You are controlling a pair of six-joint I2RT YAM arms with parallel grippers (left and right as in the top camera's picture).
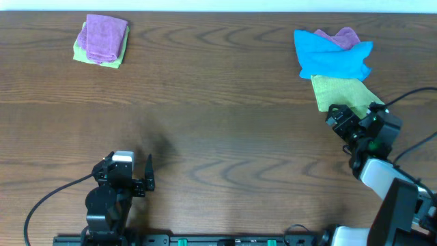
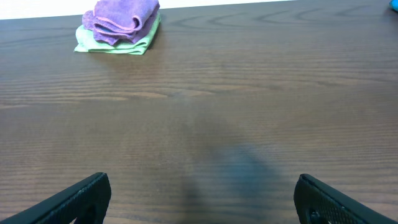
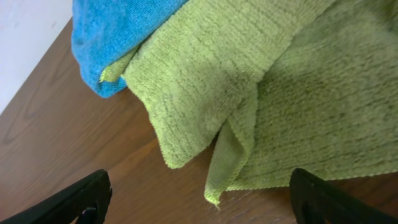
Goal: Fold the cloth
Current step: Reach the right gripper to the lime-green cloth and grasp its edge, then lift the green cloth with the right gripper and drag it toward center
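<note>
Cloth [image 1: 339, 91], lime-green and rumpled, lies at the right of the tabletop [image 1: 225, 116] in the overhead view, its far edge on top of a bright blue cloth [image 1: 331, 56], while a folded purple cloth [image 1: 106, 35] sits on a folded green cloth [image 1: 80, 51] at the far left. From the left wrist, the left gripper [image 2: 199, 202] stands wide open over bare wood, holding nothing. From the right wrist, the right gripper [image 3: 202, 199] also stands wide open and grips nothing, with the cloth's loose doubled-over corner lying just ahead of the gap between its fingers and the rest spreading to the upper right.
</note>
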